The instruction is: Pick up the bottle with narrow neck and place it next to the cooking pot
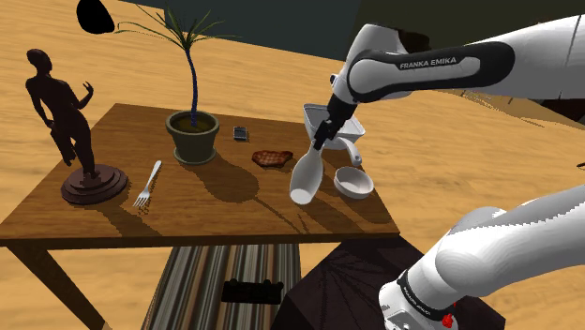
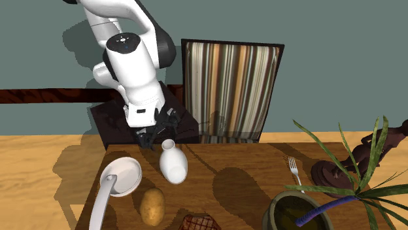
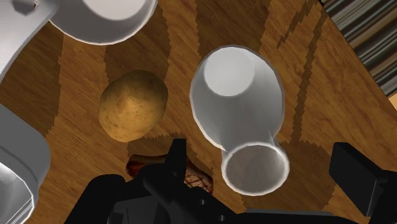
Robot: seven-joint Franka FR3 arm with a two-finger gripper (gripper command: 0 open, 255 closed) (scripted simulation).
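looks like the grasp step: your gripper [image 3: 259,158] gapes astride the neck of the bottle [image 1: 306,178], touching nothing. the bottle stands right of centre in the shoulder view. close, then lift toward the pot [image 1: 354,128].

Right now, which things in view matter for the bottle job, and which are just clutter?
Job: bottle; pot; gripper, open around the bottle's neck, not touching it.

Lying about: bowl; potato; meat; fork; plant; statue; striped chair.
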